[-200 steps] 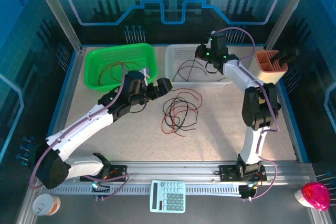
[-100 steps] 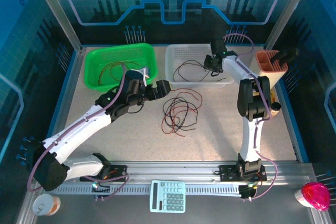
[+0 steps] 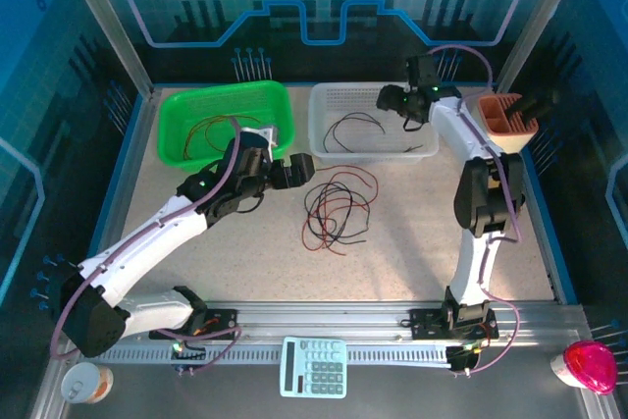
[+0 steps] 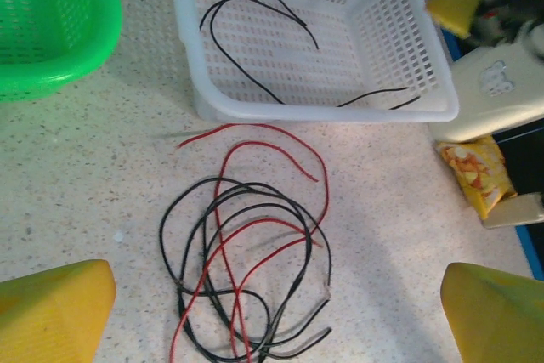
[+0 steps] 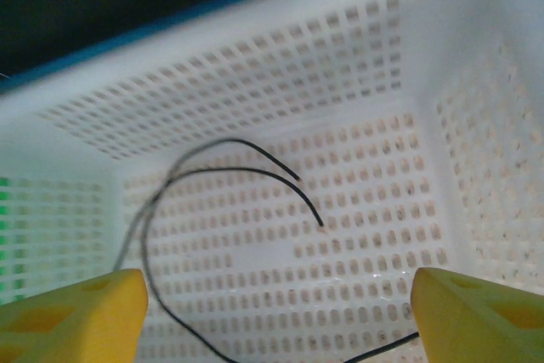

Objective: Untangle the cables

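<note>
A tangle of red and black cables (image 3: 332, 208) lies on the table between the arms; the left wrist view has it (image 4: 255, 210) just ahead of the fingers. My left gripper (image 3: 299, 168) hovers to the tangle's left, open and holding nothing (image 4: 276, 320). Black cables (image 3: 354, 121) lie loose in the white basket (image 3: 373, 152). My right gripper (image 3: 402, 101) hangs over the basket's right end, open. One black cable (image 5: 238, 169) rests on the basket floor in front of its yellow fingertips (image 5: 76, 312). More thin red and black cables (image 3: 211, 132) sit in the green basket (image 3: 177, 110).
An orange-brown holder (image 3: 505, 115) stands right of the white basket. A snack packet (image 4: 476, 178) lies beside the holder. A calculator (image 3: 314, 367), a paper cup (image 3: 83, 383) and a pink object (image 3: 589, 365) sit along the near rail.
My right gripper has opened and let a black cable fall into the white basket, then lifted and swung a little right. The left arm has barely shifted.
</note>
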Action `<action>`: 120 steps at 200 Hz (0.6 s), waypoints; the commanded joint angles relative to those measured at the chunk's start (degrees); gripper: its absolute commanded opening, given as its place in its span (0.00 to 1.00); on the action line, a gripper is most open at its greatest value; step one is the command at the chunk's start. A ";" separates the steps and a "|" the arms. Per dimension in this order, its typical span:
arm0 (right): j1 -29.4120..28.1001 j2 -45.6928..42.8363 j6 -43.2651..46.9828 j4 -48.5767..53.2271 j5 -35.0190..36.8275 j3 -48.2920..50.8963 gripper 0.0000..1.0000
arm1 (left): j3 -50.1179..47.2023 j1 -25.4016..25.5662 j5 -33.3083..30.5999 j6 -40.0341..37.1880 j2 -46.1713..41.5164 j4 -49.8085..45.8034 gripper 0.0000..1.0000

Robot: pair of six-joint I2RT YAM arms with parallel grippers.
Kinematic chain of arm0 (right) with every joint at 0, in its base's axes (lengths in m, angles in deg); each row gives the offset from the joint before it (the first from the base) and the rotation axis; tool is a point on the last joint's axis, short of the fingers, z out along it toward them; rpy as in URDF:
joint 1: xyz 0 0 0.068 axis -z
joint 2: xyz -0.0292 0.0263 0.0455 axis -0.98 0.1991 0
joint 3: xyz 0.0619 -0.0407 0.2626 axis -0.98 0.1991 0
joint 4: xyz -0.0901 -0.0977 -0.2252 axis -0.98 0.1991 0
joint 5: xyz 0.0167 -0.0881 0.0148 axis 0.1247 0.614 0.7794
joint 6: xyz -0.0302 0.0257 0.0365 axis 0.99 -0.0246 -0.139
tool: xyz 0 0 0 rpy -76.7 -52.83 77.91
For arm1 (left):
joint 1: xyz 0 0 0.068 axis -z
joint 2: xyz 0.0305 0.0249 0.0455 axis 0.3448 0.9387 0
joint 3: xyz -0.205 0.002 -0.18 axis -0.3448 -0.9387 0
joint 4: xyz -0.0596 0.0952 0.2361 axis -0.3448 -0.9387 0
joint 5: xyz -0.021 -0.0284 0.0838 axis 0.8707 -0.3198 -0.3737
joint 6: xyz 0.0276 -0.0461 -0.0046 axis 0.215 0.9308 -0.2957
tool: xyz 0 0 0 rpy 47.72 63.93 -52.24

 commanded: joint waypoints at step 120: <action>-21.97 -37.38 -1.28 -10.39 -3.34 40.86 0.75 | -11.49 1.28 -5.42 0.89 -3.51 -0.59 0.99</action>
